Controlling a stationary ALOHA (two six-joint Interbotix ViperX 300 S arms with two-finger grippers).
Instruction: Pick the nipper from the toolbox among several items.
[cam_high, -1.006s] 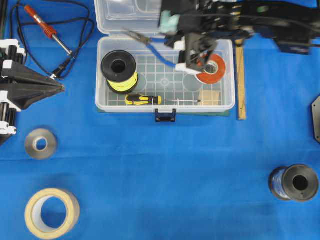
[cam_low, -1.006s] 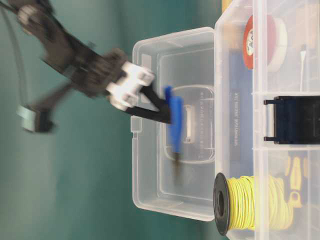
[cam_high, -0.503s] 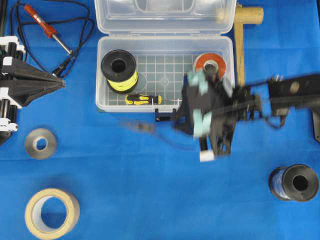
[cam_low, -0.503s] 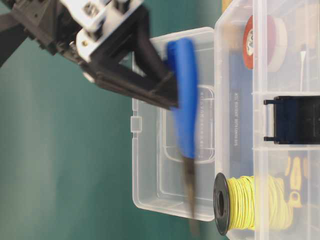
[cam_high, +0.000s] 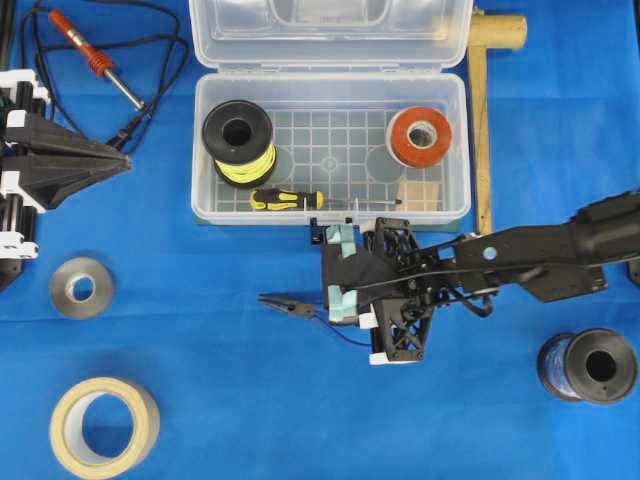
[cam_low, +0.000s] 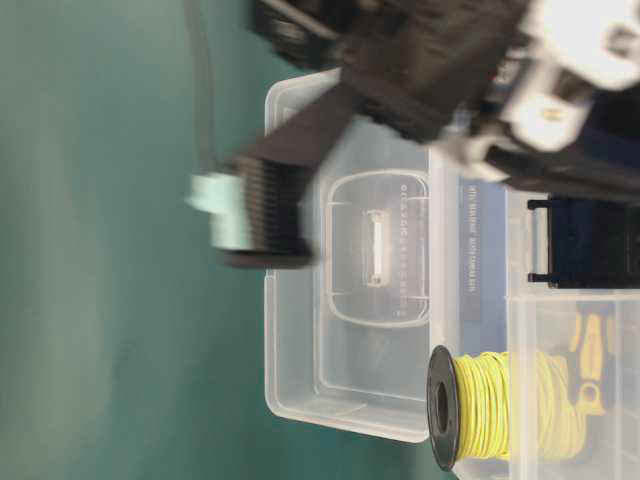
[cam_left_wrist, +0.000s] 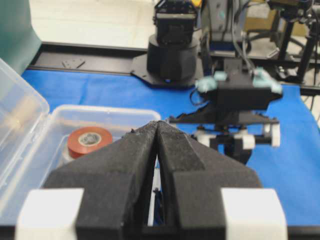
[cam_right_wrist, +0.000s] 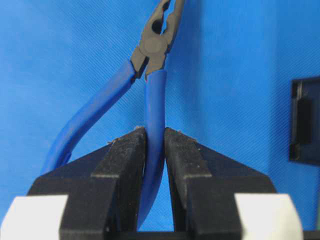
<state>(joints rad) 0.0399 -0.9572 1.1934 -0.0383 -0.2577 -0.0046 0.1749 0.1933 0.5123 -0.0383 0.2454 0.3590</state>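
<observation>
The nipper (cam_high: 288, 304), with thin blue handles and dark pointed jaws, lies level just over the blue cloth in front of the toolbox (cam_high: 200, 150), jaws pointing left. My right gripper (cam_high: 360, 318) is shut on one blue handle; in the right wrist view the gripper (cam_right_wrist: 155, 131) pinches that handle and the nipper (cam_right_wrist: 154, 47) reaches away from it. The toolbox stands open, its dark latch at the front. My left gripper (cam_high: 125, 170) is shut and empty at the far left; its closed tips (cam_left_wrist: 159, 122) face the toolbox (cam_left_wrist: 30, 140).
In the box are a yellow wire spool (cam_high: 238, 140), a red tape roll (cam_high: 420, 138), a yellow-and-black screwdriver (cam_high: 285, 199) and a wooden block (cam_high: 421, 195). Around it lie a soldering iron (cam_high: 95, 55), a metal roll (cam_high: 81, 287), masking tape (cam_high: 104, 425), a dark spool (cam_high: 590, 365) and a wooden stick (cam_high: 482, 130).
My right gripper has carried the nipper from over the box's back edge out to the front, and now holds it low over the cloth. The left arm has not moved.
</observation>
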